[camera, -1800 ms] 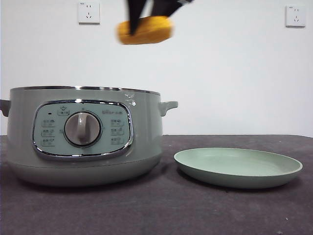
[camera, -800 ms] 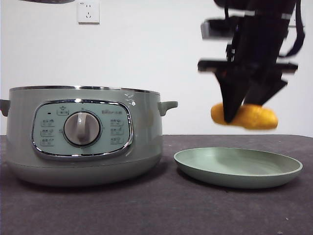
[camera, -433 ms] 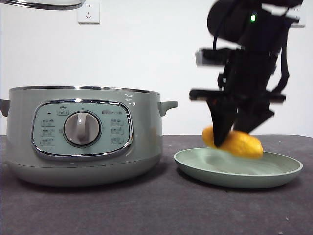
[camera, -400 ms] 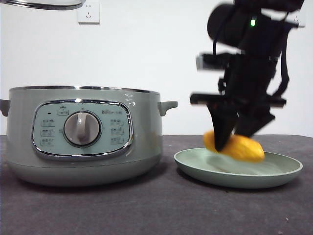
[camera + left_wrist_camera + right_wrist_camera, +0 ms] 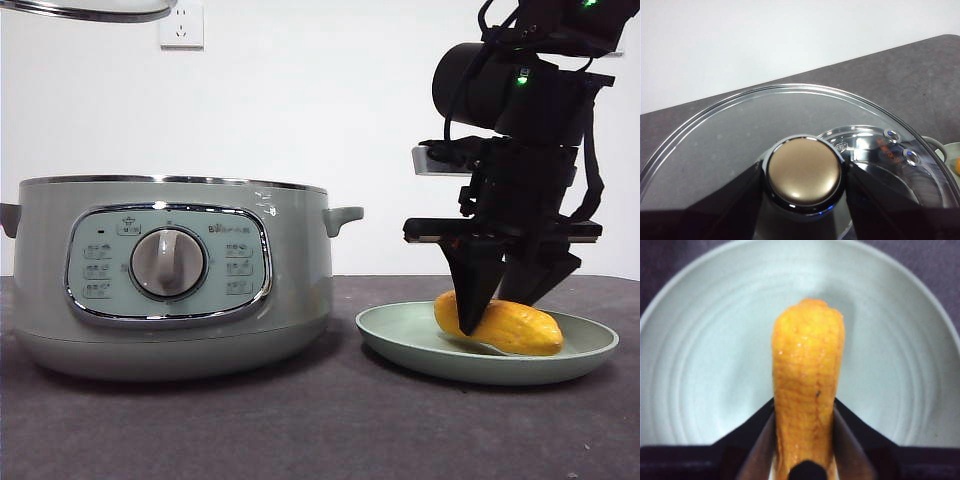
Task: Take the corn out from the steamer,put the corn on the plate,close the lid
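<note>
The short yellow-orange corn cob (image 5: 500, 325), which hung in the air over the pale green round plate (image 5: 400, 345) a second ago and was tilting down toward it half a second ago, now lies inside the plate, resting on its floor. The right pincer (image 5: 495, 315) has come down with it and is clenched on the cob: in the right wrist view the two black jaws press against both sides of the corn cob (image 5: 807, 400), whose free end points out across the plate (image 5: 700, 365). The plate sits toward the right edge of the dark surface (image 5: 300, 430), just beside the large round sage-green steamer (image 5: 170, 280) but not touching it.

The steamer stands open toward the left edge of the surface, its chrome-framed control panel (image 5: 100, 265) and grey knob (image 5: 168, 263) facing the front camera. The panel's small labels are too fine to read.

The round glass lid with a chrome rim (image 5: 90, 8) shows only as a sliver at the top left corner of the front view, held well above the steamer. In the left wrist view the left pincer (image 5: 804, 175) is closed around the lid's knob (image 5: 804, 170), a jaw on each side, with the glass lid (image 5: 715, 145) spreading out beneath.

Two white wall sockets, one (image 5: 182, 28) above the steamer, sit on the white wall behind.
</note>
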Controlling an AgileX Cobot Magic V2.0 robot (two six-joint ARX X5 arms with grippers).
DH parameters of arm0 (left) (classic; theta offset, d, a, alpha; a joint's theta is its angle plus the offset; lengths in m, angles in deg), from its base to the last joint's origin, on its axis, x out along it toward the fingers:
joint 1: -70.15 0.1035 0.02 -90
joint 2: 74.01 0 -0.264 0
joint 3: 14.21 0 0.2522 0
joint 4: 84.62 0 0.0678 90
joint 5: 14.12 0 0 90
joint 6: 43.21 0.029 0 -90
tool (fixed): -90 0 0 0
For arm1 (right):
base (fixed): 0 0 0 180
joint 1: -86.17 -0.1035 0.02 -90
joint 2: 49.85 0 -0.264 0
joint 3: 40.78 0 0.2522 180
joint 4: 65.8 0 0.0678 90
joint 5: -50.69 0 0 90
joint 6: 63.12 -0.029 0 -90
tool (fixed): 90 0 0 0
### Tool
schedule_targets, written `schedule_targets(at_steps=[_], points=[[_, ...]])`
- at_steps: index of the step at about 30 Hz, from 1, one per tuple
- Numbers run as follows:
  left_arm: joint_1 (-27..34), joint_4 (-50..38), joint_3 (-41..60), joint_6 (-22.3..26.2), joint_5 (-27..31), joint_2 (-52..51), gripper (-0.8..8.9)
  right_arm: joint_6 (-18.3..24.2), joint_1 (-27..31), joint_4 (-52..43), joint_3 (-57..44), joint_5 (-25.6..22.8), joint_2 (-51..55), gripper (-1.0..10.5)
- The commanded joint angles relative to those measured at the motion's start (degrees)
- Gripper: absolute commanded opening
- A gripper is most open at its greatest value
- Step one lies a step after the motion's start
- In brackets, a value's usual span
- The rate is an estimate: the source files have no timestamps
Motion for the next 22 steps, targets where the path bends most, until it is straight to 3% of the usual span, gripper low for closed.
schedule_targets(at_steps=[1,17,22], points=[[0.0,-3.0,-0.6,0.0,-0.5,0.3,-0.09,-1.2,0.1,0.4,-0.5,-0.1,-0.1,4.8],[-0.5,-10.7,-0.6,-4.1,-11.1,14.1,-0.09,-0.9,0.7,5.3,-0.5,-0.1,17.6,4.7],[-1.4,-13.4,-0.6,-4.4,-11.7,20.0,-0.09,-0.7,1.0,7.7,-0.5,-0.3,23.3,4.7]])
